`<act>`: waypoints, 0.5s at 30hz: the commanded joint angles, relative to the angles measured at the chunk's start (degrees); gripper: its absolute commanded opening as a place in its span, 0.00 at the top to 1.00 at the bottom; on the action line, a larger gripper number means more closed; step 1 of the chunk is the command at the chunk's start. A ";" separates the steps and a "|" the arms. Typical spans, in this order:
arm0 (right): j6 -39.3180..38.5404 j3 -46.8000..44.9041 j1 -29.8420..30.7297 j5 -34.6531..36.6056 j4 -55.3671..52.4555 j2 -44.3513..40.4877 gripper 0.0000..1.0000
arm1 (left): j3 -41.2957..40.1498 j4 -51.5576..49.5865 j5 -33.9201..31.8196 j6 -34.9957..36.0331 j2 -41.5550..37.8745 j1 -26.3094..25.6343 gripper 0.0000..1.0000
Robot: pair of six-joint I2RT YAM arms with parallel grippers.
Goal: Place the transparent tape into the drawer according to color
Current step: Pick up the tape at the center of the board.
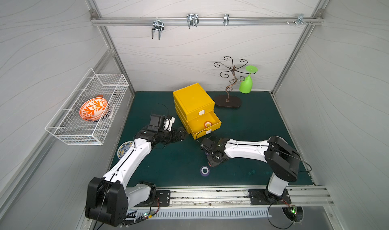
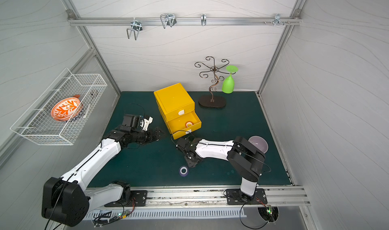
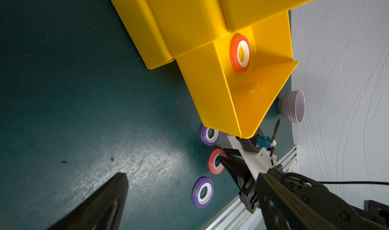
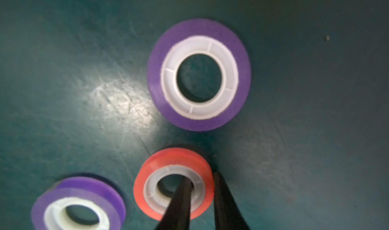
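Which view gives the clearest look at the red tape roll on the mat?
The right wrist view: the red tape roll sits close up, the right claw pinching its wall, one finger inside the core. The left wrist view shows it small, behind that claw. In both top views the right arm hides it.

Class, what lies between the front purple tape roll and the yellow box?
The red roll, held by the right gripper, then a second purple roll: left wrist view.
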 commanded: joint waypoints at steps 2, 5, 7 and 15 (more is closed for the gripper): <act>0.84 -0.17 0.14 0.80 -2.45 1.87 0.91 | 0.69 0.13 -0.54 1.15 -1.10 0.29 0.01; 0.86 -0.28 0.04 0.80 -2.46 1.67 0.97 | 0.59 0.05 -0.53 1.16 -1.06 0.29 0.01; 0.81 -0.17 0.02 0.80 -2.54 1.27 1.00 | 0.57 0.05 -0.50 1.16 -1.18 0.26 0.01; 0.76 -0.61 -0.25 0.77 -2.67 -2.41 1.00 | 0.66 0.05 -0.64 1.07 -1.18 0.28 0.01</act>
